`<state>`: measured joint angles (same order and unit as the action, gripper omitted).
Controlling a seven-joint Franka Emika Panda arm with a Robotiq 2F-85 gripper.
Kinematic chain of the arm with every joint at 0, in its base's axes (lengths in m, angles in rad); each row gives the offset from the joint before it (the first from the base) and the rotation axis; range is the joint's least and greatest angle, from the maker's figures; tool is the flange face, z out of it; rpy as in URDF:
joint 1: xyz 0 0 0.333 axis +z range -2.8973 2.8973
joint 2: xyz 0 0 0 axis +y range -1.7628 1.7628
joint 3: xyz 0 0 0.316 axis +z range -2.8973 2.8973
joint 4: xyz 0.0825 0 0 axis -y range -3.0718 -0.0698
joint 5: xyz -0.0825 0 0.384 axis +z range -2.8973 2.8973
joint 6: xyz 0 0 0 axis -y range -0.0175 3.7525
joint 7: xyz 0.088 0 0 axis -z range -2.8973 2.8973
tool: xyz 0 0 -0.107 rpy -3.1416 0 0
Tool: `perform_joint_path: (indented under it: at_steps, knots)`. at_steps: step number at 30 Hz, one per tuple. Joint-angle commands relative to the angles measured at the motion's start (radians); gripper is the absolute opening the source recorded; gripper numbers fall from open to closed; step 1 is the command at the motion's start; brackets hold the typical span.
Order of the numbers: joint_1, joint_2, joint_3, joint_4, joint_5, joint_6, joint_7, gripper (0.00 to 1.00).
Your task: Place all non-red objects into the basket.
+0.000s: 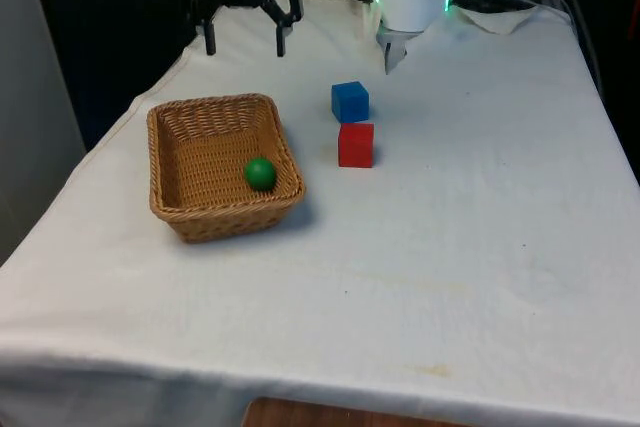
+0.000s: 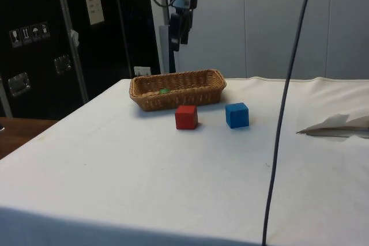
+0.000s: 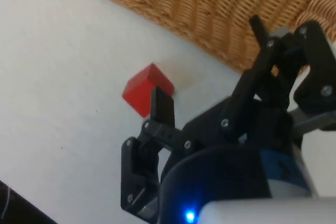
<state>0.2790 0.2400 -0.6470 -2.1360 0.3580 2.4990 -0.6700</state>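
Woven wicker basket [image 1: 170,162]; matt cloth [image 1: 480,237]

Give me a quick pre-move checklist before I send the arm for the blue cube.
1. Gripper empty and open: ok, the fingers stand apart with nothing between them, raised high above the table.
2. Blue cube reachable: ok, it sits on the cloth outside the basket, with nothing on top.
3. Gap to the red cube: cannot tell, the two sit close together; the side view suggests a small gap.
4. Basket has room: ok, it holds just the green ball.
5. Green ball done: ok, already inside.
6. Red cube left out: ok, on the cloth beside the basket.
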Motion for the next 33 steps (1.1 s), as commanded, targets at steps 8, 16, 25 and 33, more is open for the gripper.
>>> perform_joint_path:
  at_steps: [8,16,25,33]
  knots:
    - [0.015,-0.097,-0.007,-0.072,-0.086,-0.005,0.049,1.0]
    - [0.018,-0.179,0.004,-0.143,-0.136,-0.004,0.071,1.0]
    - [0.02,-0.24,0.024,-0.208,-0.156,0.002,0.073,1.0]
    - [0.021,-0.292,0.042,-0.267,-0.17,0.008,0.072,1.0]
